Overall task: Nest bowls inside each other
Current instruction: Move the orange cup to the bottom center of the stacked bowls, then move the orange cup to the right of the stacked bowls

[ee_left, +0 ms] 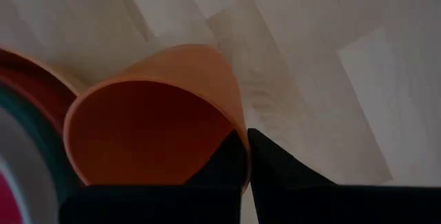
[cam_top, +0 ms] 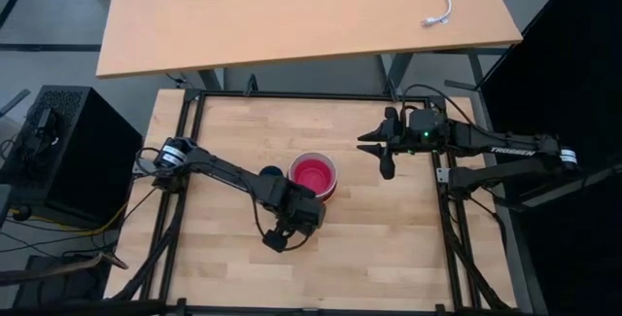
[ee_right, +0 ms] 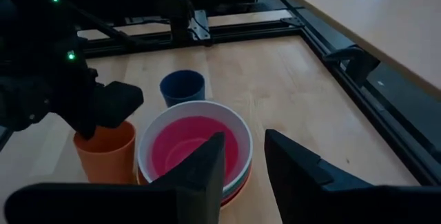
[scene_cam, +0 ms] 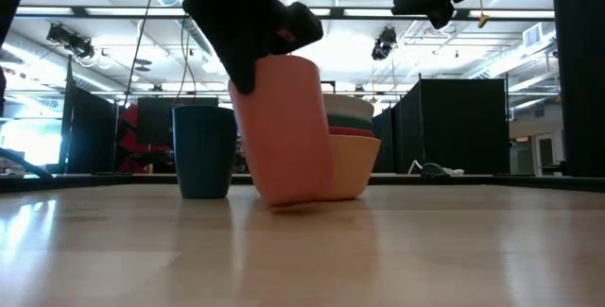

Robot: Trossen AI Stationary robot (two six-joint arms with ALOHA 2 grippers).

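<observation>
Left gripper [ee_left: 247, 165] fingers pinch the orange cup [ee_left: 158, 124] rim.

the small cup [ee_right: 105, 158] is sitting between the left gripper's [cam_top: 288, 230] jaws, touching the stack of bowls [ee_right: 194, 148] just beside them. another cup [ee_right: 182, 87] is standing to the left of the stack. the right gripper [cam_top: 386, 147] is hanging well apart.

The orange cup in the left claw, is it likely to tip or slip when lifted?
The orange cup looks light, thin plastic. The left claw pinches only its rim, so it may swing or slip. It already leans in the low view, so tipping seems possible.
</observation>
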